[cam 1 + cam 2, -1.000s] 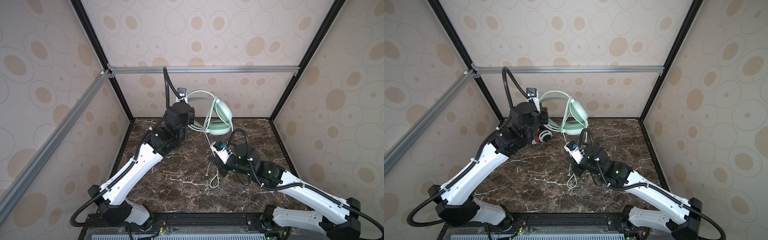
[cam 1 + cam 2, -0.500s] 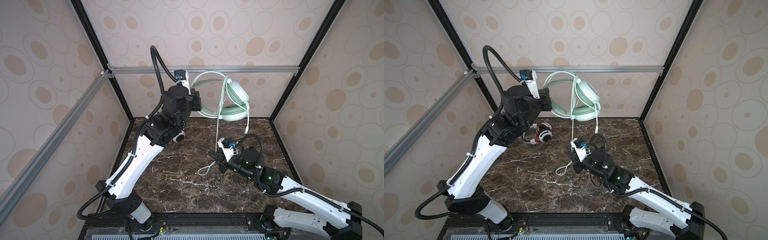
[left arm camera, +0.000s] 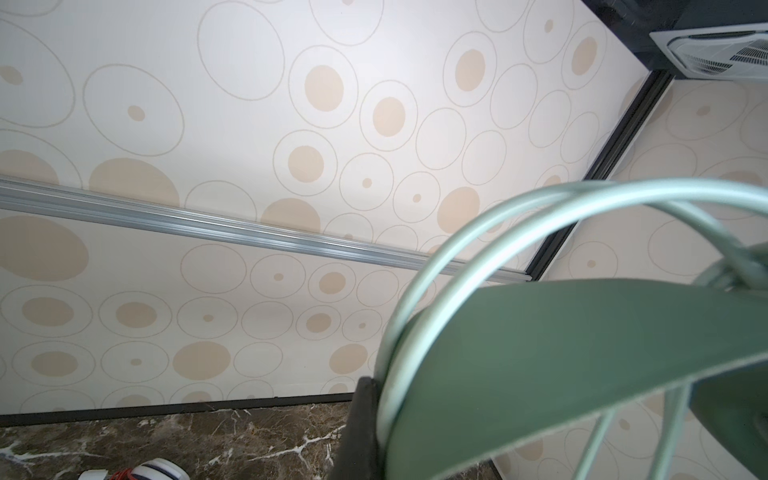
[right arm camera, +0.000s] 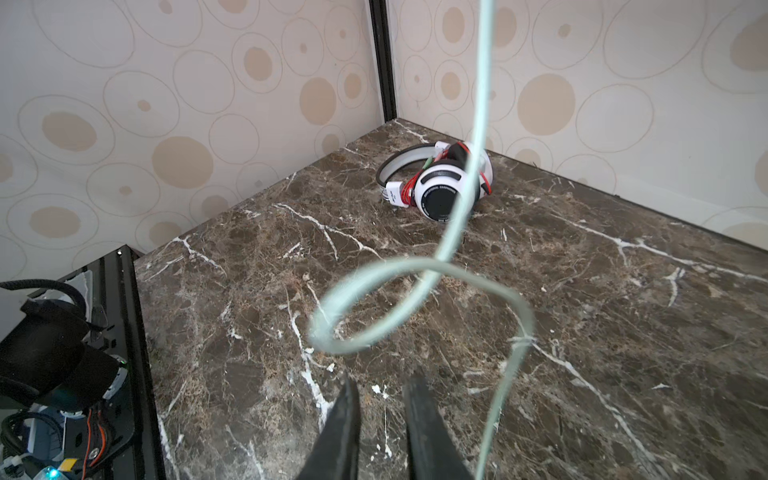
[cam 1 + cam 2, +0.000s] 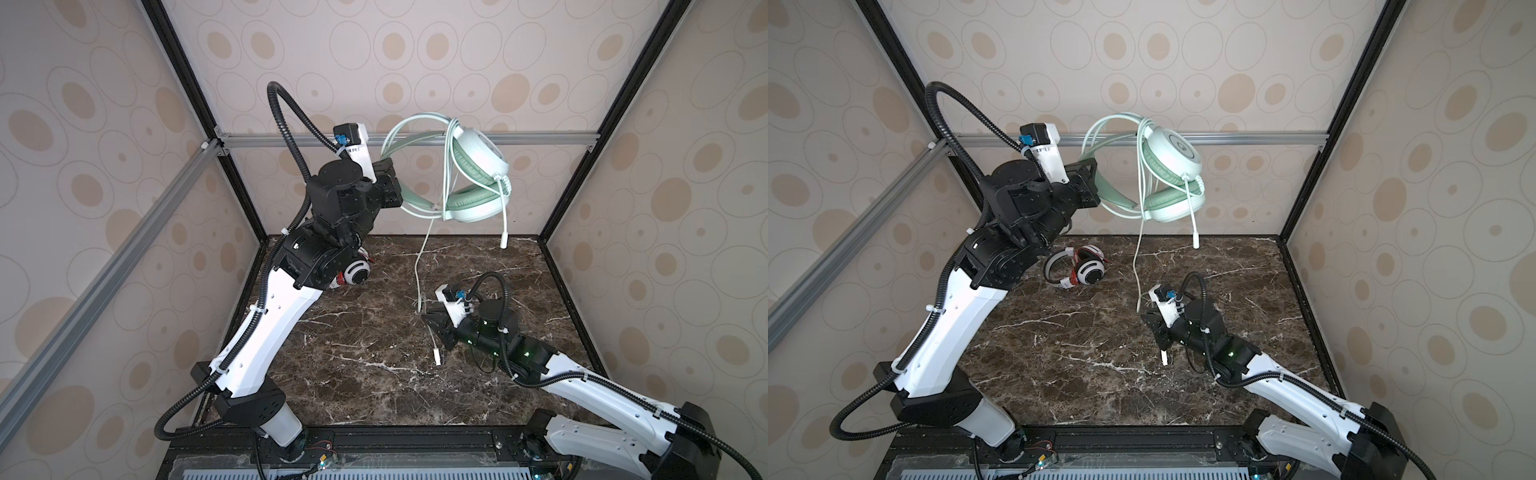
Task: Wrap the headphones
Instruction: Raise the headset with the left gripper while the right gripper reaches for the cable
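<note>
The mint-green headphones (image 5: 480, 162) (image 5: 1173, 156) hang high near the back wall. My left gripper (image 5: 392, 187) (image 5: 1090, 183) (image 3: 376, 399) is shut on their headband. Their pale green cable (image 5: 419, 266) (image 5: 1136, 257) (image 4: 457, 208) drops to the table, loops, and ends in a white plug (image 5: 437, 360) (image 5: 1165, 357). My right gripper (image 5: 434, 326) (image 5: 1154, 328) (image 4: 382, 382) sits low over the table beside the cable, with its jaws slightly open and nothing between them. The white headphones (image 5: 355, 273) (image 5: 1088, 270) (image 4: 440, 183) with red cable lie at the back left, partly hidden by my left arm in a top view.
The dark marble table (image 5: 374, 374) (image 5: 1079, 365) is boxed in by patterned walls. An aluminium rail (image 5: 291, 139) (image 5: 1246, 137) runs along the back wall, level with the raised headset. A microphone boom (image 5: 504, 224) hangs from the green ear cup. A black frame (image 4: 137, 332) edges the table.
My left arm has lifted the green headphones a bit higher, with the cable still hanging in a loop. My right gripper has opened, and the cable now lies beside its jaws.
</note>
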Controlling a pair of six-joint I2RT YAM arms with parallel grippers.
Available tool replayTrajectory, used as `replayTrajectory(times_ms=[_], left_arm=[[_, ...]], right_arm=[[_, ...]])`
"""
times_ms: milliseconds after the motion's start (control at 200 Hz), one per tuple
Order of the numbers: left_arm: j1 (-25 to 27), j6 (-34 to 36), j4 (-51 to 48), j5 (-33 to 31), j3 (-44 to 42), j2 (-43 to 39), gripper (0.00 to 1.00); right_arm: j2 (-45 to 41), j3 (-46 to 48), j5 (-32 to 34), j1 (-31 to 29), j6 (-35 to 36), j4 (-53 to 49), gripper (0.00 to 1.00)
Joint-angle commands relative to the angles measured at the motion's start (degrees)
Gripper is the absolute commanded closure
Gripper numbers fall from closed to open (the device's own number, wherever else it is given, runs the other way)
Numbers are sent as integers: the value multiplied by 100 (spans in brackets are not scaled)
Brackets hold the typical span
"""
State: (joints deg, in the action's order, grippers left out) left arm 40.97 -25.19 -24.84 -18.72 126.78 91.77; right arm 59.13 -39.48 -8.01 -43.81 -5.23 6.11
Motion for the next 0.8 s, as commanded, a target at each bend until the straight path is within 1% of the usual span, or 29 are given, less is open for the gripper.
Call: replayTrajectory(times_ms=[0,50,155,220,375,490,555,615,660,795], left_arm=[[-73,-460,586,61,348,-94,100],[-86,-460,564,61,355,-105,100],[-90,-425,516,48,351,-124,100],[-98,-426,507,61,348,-133,100],[-123,-403,489,92,343,-133,100],[-129,-434,495,162,330,-133,100],[-133,-451,505,191,321,-133,100],[-135,-453,510,243,312,-133,100],[-141,-452,498,292,305,-133,100],[-159,-477,486,475,242,-147,100]], right_arm=[[65,179,-254,91,30,181,74],[-37,216,-207,109,-56,193,68],[-370,320,-79,163,-240,202,46],[-580,305,104,201,-242,13,39],[-1094,118,532,283,31,-486,32],[-1160,-251,679,535,199,-802,28],[-1086,-435,525,740,265,-715,26],[-920,-617,228,956,262,-524,24],[-716,-774,28,1085,267,-367,23],[-45,-1186,-292,1279,240,297,21]])
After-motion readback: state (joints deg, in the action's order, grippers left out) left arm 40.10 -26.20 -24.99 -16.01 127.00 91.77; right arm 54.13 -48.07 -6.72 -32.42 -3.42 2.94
